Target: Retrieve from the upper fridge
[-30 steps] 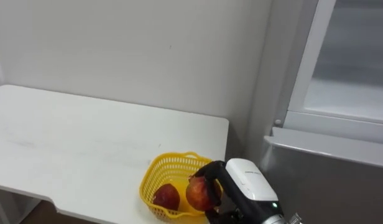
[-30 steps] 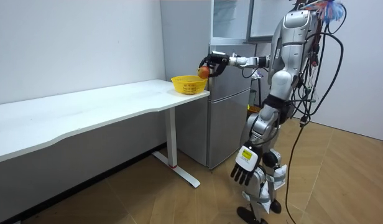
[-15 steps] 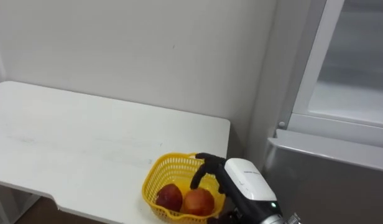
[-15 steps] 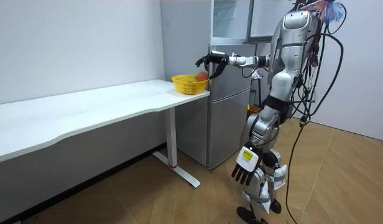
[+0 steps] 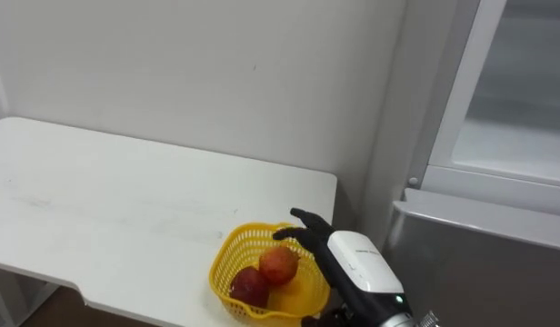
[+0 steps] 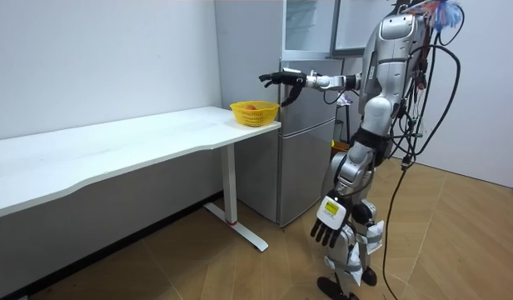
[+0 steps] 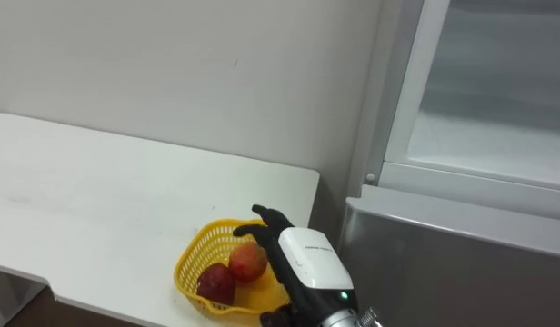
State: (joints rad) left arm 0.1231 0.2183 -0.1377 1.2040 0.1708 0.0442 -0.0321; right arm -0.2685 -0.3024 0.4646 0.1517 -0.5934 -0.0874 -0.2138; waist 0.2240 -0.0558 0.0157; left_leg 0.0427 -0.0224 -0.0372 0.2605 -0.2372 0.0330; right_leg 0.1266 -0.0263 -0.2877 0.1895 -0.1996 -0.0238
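A yellow basket (image 5: 227, 263) stands at the near right corner of the white table (image 5: 125, 209). Two fruits lie in it: an orange-red one (image 5: 278, 264) and a darker red one (image 5: 250, 286) beside it. My right hand (image 5: 344, 262) hovers just above the basket's right side with its fingers stretched out, holding nothing. In the room view this hand (image 6: 277, 78) reaches out over the basket (image 6: 254, 112). My left hand (image 6: 326, 223) hangs open at my side.
The fridge (image 5: 480, 236) stands right of the table, with its upper compartment (image 5: 512, 100) open. A white wall runs behind the table. In the room view I stand in front of the fridge (image 6: 311, 133) on a wooden floor.
My right hand has opened and let go of the orange-red fruit, which now lies in the basket next to the darker one. The hand has risen a little.
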